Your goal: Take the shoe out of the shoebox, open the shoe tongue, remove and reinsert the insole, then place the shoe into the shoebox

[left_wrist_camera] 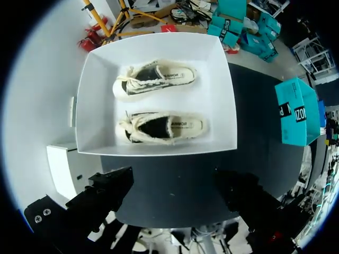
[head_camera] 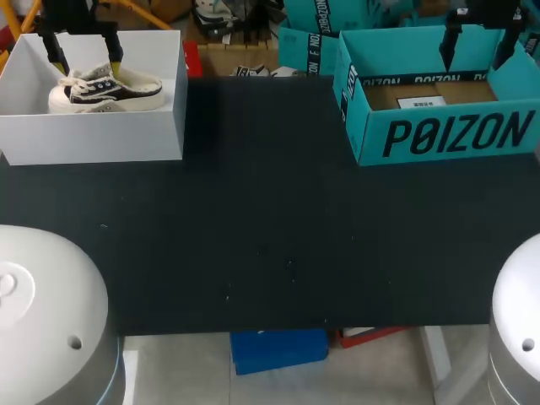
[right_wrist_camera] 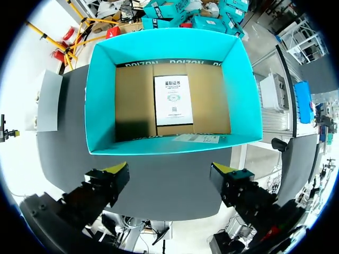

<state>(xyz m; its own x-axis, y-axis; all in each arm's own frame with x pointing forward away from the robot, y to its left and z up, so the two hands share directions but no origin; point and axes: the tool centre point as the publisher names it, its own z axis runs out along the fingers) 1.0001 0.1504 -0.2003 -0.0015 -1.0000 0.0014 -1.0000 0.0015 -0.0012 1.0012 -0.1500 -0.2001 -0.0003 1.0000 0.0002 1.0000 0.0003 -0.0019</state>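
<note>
A white box (head_camera: 93, 135) stands at the table's far left with two cream low-top shoes with dark panels lying side by side in it, one nearer the far wall (left_wrist_camera: 156, 79) and one nearer my wrist (left_wrist_camera: 164, 127). The head view shows just one shoe (head_camera: 105, 91) in full. My left gripper (head_camera: 86, 59) hangs open above this box, nothing between its fingers (left_wrist_camera: 114, 185). At the far right stands an open teal shoebox (head_camera: 439, 135) with no shoe in it. My right gripper (head_camera: 477, 42) hovers open over it, its fingers (right_wrist_camera: 114, 177) spread wide and holding nothing.
The black table top (head_camera: 270, 219) stretches between the two boxes. A white printed card (right_wrist_camera: 174, 100) lies on the teal box's (right_wrist_camera: 100, 90) cardboard floor, with a loose sheet (right_wrist_camera: 196, 138) by its near wall. My arms' white bases (head_camera: 42, 312) fill the near corners.
</note>
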